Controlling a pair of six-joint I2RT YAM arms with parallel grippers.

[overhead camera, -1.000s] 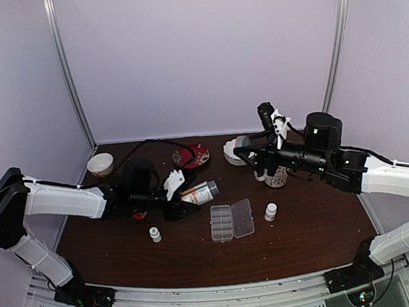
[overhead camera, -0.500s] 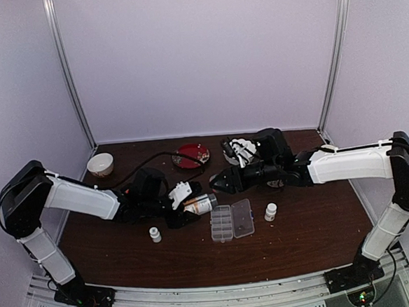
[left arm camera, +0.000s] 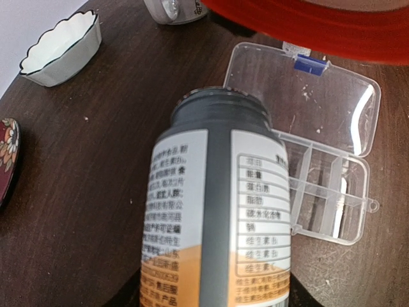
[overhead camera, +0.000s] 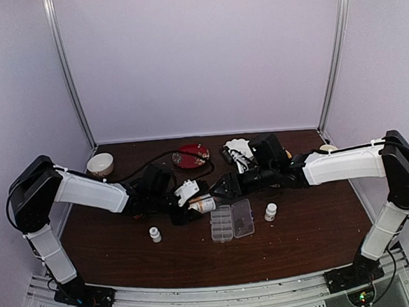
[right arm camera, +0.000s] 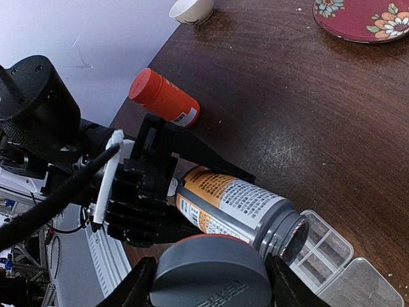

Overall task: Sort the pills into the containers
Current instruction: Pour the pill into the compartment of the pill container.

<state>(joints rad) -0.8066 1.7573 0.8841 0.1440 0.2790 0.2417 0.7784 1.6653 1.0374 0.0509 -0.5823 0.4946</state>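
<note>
Both arms reach inward, nearly meeting. Left gripper (overhead camera: 191,198) clasps the uncapped grey bottle (left arm camera: 217,211), mouth tipped at the open pill box (left arm camera: 332,128) just beyond; right gripper (right arm camera: 209,289) pinches its grey cap (right arm camera: 211,265). Pills indiscernible.

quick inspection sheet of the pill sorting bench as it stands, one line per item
surface: brown table
job's things: clear pill box open, lid laid back; no pills seen in its cells
clutter: orange-red bottle standing upright; small white bottles; floral plate; white bowl; scalloped bowl
grippers: left gripper shut on uncapped grey bottle, mouth tilted toward the box; right gripper shut on grey cap
cables: black cable across the back of the table
surroundings: pale walls, metal uprights
</note>
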